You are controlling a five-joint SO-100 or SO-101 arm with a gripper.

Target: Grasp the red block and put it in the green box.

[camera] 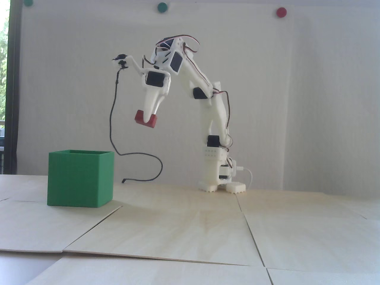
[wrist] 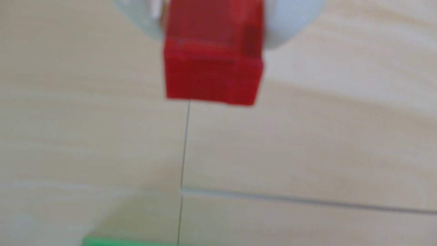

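Observation:
The red block (camera: pixel 145 119) hangs in the air, clamped between the white fingers of my gripper (camera: pixel 148 118), well above the table. In the wrist view the red block (wrist: pixel 212 63) fills the top centre, with a white finger on each side of it. The green box (camera: pixel 80 178) stands on the table at the left in the fixed view, lower than the block and to its left. Only a strip of the green box (wrist: pixel 127 241) shows at the wrist view's bottom edge.
The arm's base (camera: pixel 221 184) stands at the back centre of the pale wooden panels (camera: pixel 178 225). A black cable (camera: pixel 139 166) loops from the wrist down onto the table right of the box. Round coloured dots (camera: pixel 281 12) sit on the white wall.

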